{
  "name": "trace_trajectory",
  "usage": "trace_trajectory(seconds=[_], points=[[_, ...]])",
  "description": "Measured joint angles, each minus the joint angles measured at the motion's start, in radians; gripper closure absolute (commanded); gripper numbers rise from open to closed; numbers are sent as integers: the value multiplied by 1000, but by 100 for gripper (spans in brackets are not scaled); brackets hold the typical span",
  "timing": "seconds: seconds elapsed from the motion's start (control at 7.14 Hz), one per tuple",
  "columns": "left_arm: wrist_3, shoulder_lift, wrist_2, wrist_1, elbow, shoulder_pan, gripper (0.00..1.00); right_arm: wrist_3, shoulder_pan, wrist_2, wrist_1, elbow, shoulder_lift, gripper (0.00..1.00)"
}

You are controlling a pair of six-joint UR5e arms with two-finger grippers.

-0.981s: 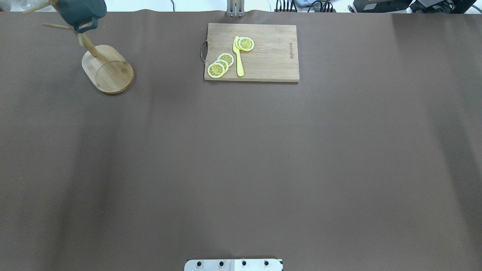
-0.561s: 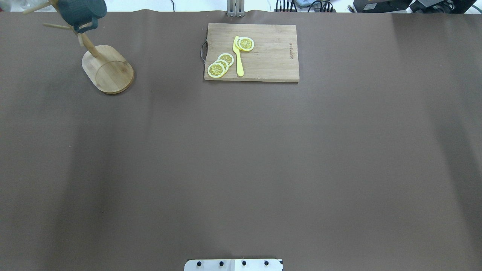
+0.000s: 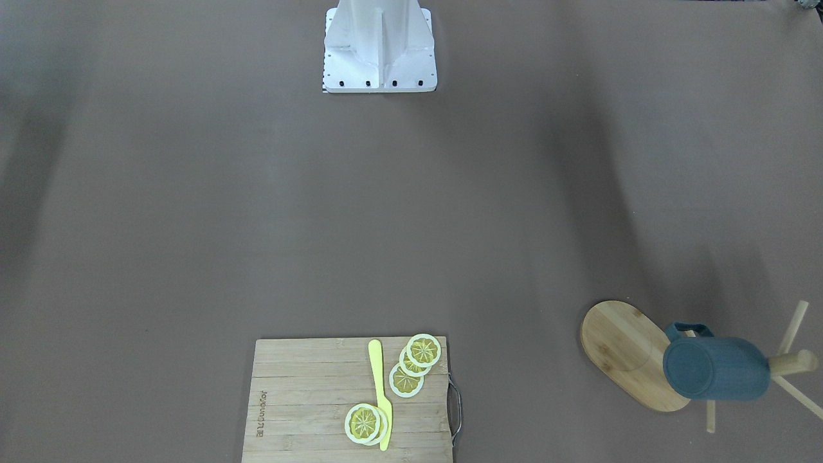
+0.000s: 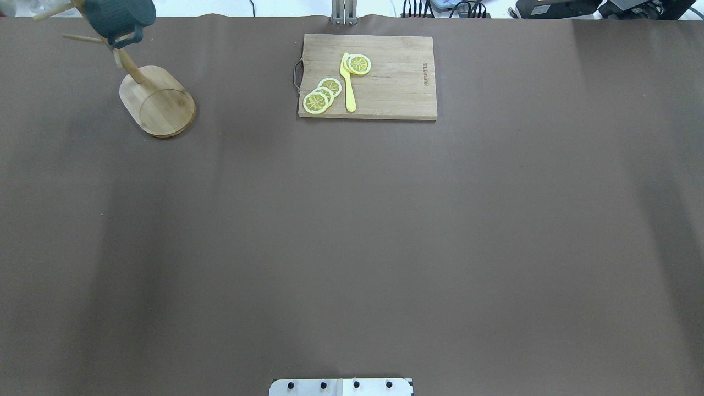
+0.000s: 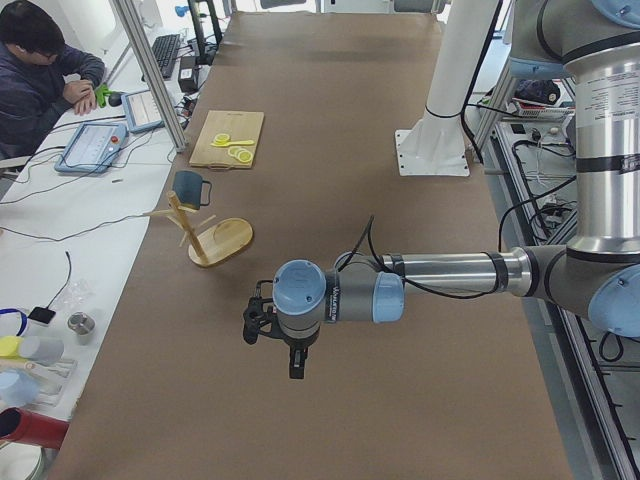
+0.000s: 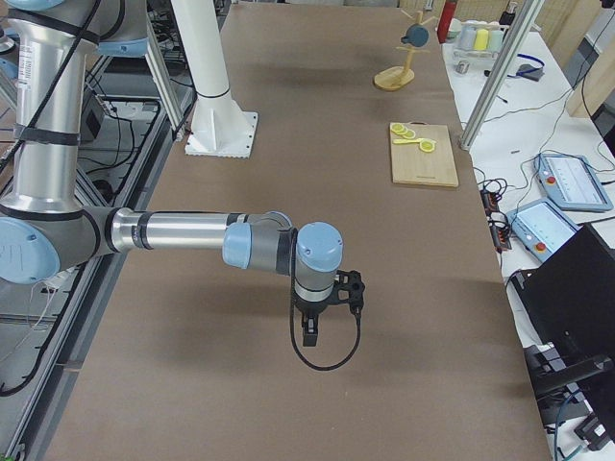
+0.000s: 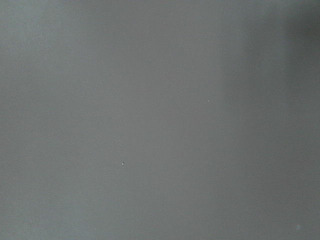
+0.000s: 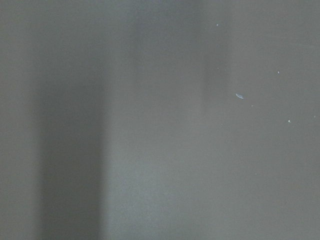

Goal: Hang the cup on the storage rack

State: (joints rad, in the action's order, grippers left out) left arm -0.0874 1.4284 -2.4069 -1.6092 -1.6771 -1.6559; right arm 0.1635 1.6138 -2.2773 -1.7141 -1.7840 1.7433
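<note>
The dark blue-grey cup [image 4: 118,16] hangs by its handle on a peg of the bamboo storage rack [image 4: 159,102], at the table's far left corner. In the front-facing view the cup [image 3: 714,368] lies sideways over the rack's oval base [image 3: 617,347]. Both also show small in the side views: the cup [image 5: 188,187] and the rack [image 6: 394,79]. My left gripper [image 5: 300,345] and my right gripper [image 6: 350,290] hover over bare table, far from the rack. They show only in the side views, so I cannot tell if they are open or shut.
A bamboo cutting board [image 4: 396,82] with lemon slices [image 4: 322,94] and a yellow knife [image 4: 347,82] lies at the far middle of the table. The robot's base [image 3: 379,45] stands at the near edge. A person [image 5: 40,70] sits beside the table's far side.
</note>
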Motion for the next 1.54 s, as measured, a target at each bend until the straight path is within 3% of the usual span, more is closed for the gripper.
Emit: trace_trajectory(seconds=[1.54], points=[[3, -6, 0, 0, -31, 2, 1, -1, 0, -3, 1, -7, 11, 0]])
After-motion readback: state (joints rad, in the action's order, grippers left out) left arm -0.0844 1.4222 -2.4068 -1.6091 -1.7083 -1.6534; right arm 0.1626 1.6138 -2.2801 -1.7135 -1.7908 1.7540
